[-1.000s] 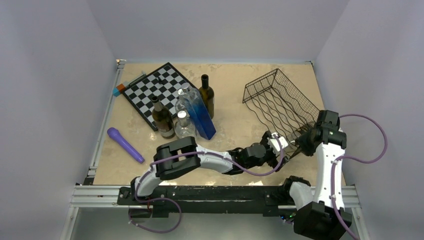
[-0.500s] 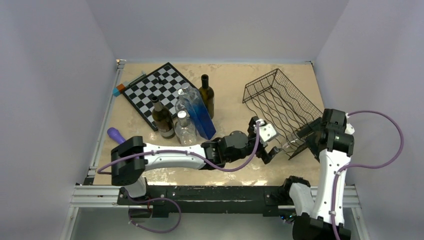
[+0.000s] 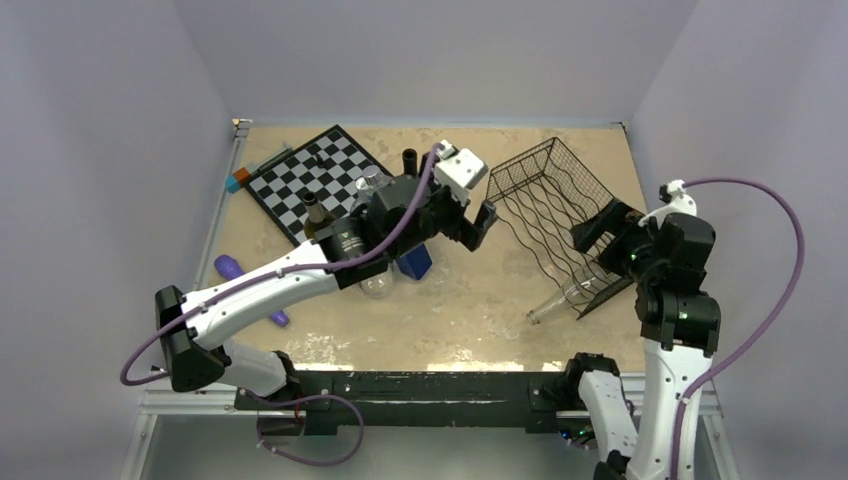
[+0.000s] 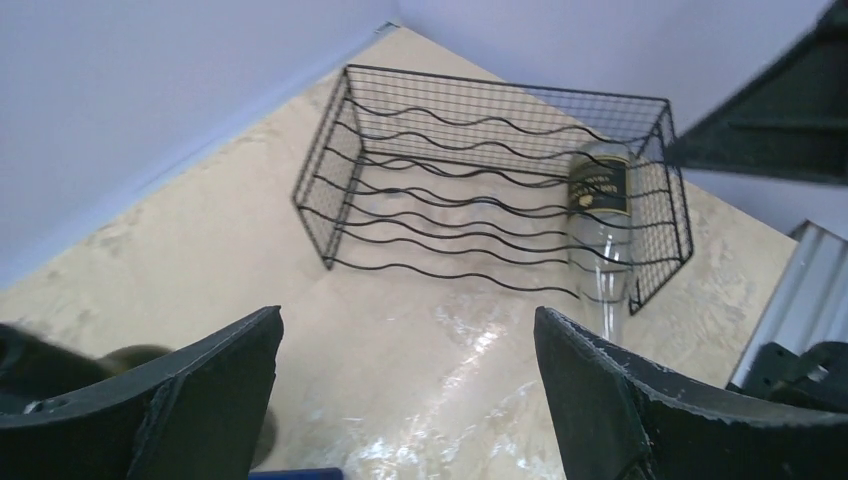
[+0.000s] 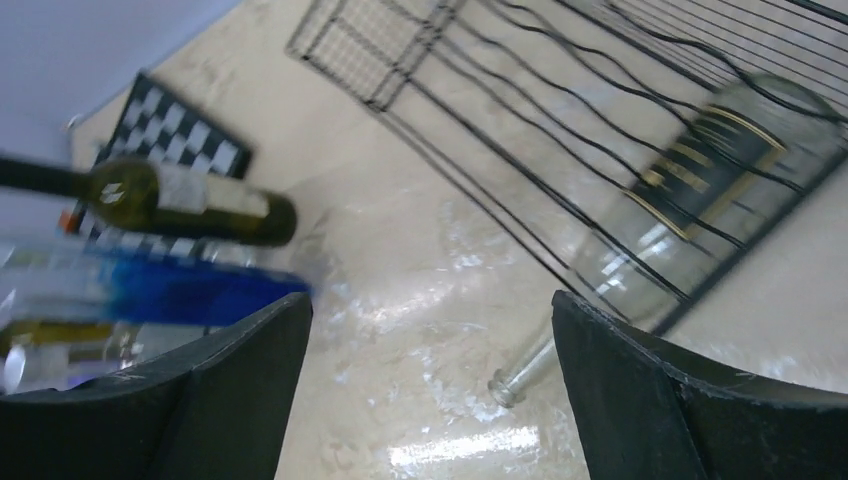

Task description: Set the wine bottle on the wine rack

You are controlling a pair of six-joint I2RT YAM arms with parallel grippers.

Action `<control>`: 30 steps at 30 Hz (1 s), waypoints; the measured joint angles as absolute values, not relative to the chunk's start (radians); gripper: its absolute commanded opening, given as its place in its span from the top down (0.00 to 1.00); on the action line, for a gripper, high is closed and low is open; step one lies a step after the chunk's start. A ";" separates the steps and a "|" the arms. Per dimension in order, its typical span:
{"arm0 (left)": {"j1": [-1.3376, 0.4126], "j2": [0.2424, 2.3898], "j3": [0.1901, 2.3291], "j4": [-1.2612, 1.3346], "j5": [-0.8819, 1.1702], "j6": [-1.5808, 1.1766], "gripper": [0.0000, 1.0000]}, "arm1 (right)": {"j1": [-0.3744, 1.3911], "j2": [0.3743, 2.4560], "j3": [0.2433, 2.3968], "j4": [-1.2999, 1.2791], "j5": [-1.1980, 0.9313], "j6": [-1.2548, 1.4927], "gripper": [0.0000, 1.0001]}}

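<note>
The wine bottle (image 3: 572, 293) lies on its side in the rack (image 3: 556, 192), in the rack's end at 5 o'clock on the table (image 3: 470, 300). Its labelled body sits under the wavy wires. Its neck pokes out of the open side toward 7 o'clock, with the mouth low by the table top. In the left wrist view the wine bottle (image 4: 600, 225) fills the slot at the rack's (image 4: 450, 150) right end. In the right wrist view its label shows through the wires (image 5: 705, 165) of the rack (image 5: 470, 110).

A second ago both grippers were crowded at that 5 o'clock corner of the rack. Since then the left gripper (image 3: 473, 224) has swung off toward 11 o'clock. It now hangs just at 9 o'clock of the rack's far end, its arm over the blue bottle (image 3: 413, 263), with the chessboard (image 3: 300, 185) further toward 9 o'clock. Its jaws are spread wide with nothing between them (image 4: 405, 400).

The right gripper (image 3: 598, 228) has pulled back toward 1 o'clock and risen. It is clear of the wine bottle and sits over the rack's 3 o'clock edge. Its jaws are likewise wide apart and empty (image 5: 430, 400), and the wine bottle lies free of both fingers.
</note>
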State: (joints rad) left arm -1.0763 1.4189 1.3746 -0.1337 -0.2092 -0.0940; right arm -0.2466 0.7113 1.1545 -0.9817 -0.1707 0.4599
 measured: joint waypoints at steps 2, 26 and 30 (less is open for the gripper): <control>-1.053 1.390 1.411 -0.195 -0.233 -0.089 0.01 | -0.161 0.698 1.131 -0.911 -0.224 0.427 0.04; -0.883 1.055 1.504 -0.564 -0.484 -0.087 0.01 | 0.744 1.205 1.097 -0.157 -0.241 0.033 0.02; -0.882 1.016 1.504 -0.575 -0.498 -0.089 0.01 | 0.789 1.355 1.153 -0.064 -0.159 -0.019 0.02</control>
